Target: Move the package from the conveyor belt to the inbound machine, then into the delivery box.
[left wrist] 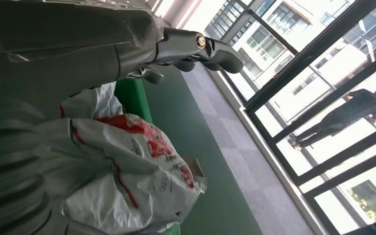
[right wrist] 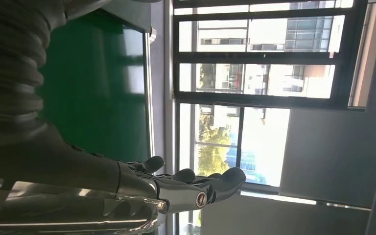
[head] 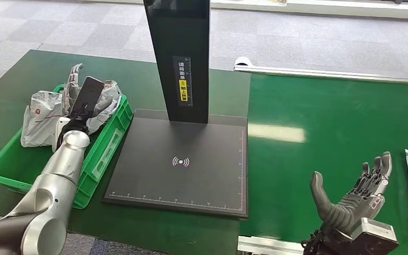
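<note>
The right hand (head: 357, 196) hovers over the green belt (head: 324, 133), fingers spread, holding nothing. The left hand (head: 82, 93), fingers spread, hangs over bags (head: 42, 114) in the green crate (head: 103, 146). The left wrist view shows a person (left wrist: 345, 115) beyond the windows.

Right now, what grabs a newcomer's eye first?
The black inbound machine at centre, its tall post rising from a bare scan plate. To its left, the left hand hovers open over crumpled packages in the green delivery box. The right hand is open above the conveyor belt.

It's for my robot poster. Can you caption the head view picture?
Robot's left hand over crinkly white plastic packages in the green plastic delivery box; right hand open above the green conveyor belt.
</note>
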